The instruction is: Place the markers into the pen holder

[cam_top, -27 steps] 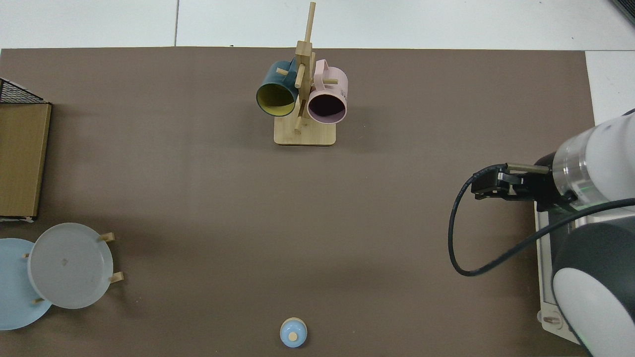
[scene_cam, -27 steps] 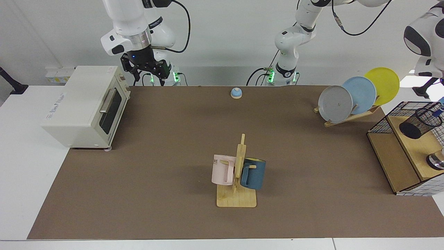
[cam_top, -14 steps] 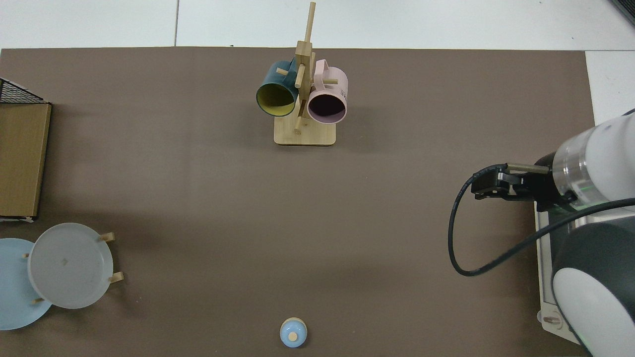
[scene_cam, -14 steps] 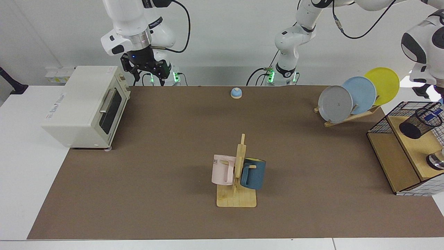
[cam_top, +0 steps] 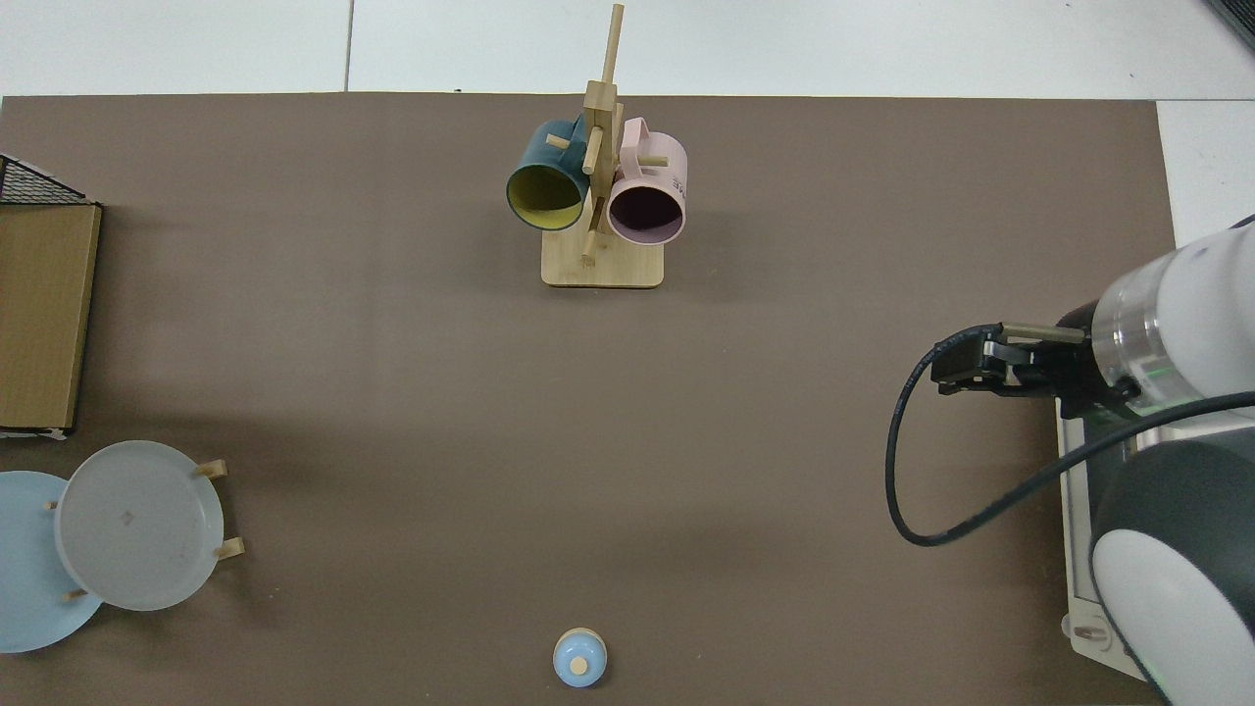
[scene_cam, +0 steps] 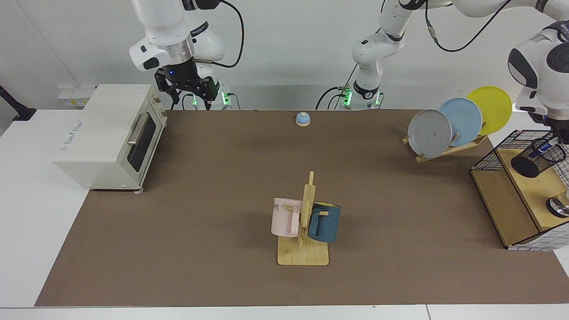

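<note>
1. The desk (scene_cam: 200,186) carries a wooden shelf unit (scene_cam: 511,209) at the end nearest the left arm's base. The pen holder (scene_cam: 535,160) stands on its upper board, near the desk's far corner on that side.

2. The pen holder is a light, stiff mesh cup standing upright. I judge it could tip or slide at a sideways knock, so anything entering it should come straight down its mouth.

3. The left pincer (scene_cam: 555,135) sits at the holder's rim, partly hidden by the arm's wrist; I cannot tell whether it is grasping or released.

4. The right pincer (scene_cam: 190,91) hangs released above the far edge beside the toaster oven (scene_cam: 106,133); that arm waits.

5. The marker (scene_cam: 540,150) shows as a blue end slanting inside the holder's mouth. It looks light, rigid and smooth-barrelled, likely slippery. The best hold is across the barrel's middle, squeezed firmly, with the tip aimed downward.
</note>
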Tool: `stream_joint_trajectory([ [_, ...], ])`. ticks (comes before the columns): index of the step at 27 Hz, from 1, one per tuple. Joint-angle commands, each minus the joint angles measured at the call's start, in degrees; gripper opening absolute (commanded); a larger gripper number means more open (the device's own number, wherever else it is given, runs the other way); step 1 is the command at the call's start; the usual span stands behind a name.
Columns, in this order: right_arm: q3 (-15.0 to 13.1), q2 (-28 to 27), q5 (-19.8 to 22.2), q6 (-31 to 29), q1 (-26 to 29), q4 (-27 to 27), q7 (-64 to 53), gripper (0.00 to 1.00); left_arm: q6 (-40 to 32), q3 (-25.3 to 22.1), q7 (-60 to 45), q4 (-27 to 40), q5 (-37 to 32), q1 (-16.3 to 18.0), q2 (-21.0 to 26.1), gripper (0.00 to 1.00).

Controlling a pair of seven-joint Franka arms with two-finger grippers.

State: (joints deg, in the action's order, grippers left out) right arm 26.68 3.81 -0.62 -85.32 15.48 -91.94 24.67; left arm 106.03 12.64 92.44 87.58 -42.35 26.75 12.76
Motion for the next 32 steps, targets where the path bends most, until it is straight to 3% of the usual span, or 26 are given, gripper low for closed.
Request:
stream_joint_trajectory([
  [1, 0.7, 0.5, -0.9, 0.1, 1.4, -0.5, -1.2, 1.00, 1.2, -0.3, 0.6, 3.0, 1.1, 0.7, -1.7, 0.00],
  [26, 0.7, 0.4, -0.9, 0.1, 1.4, -0.5, -1.2, 1.00, 4.8, -2.1, 1.6, 5.1, 1.6, 1.0, -1.0, 0.00],
  [27, 0.7, 0.4, -0.9, 0.1, 1.4, -0.5, -1.2, 1.00, 4.9, -2.2, 1.6, 5.1, 1.6, 1.0, -1.0, 0.03],
  [29, 0.7, 0.5, -0.9, 0.1, 1.4, -0.4, -1.2, 1.00, 5.2, -2.7, 1.6, 5.0, 1.7, 0.9, -0.9, 0.21],
  [30, 0.7, 0.4, -0.9, 0.1, 1.4, -0.5, -1.2, 1.00, 5.5, -3.0, 1.6, 5.0, 2.3, 0.8, -0.9, 0.32],
  [31, 0.7, 0.5, -0.9, 0.1, 1.4, -0.5, -1.2, 1.00, 5.7, -3.2, 1.6, 5.0, 3.1, 0.8, -0.9, 0.55],
  [32, 0.7, 0.5, -0.9, 0.1, 1.4, -0.5, -1.2, 1.00, 5.8, -3.5, 1.7, 4.9, 3.7, 0.8, -0.9, 0.65],
])
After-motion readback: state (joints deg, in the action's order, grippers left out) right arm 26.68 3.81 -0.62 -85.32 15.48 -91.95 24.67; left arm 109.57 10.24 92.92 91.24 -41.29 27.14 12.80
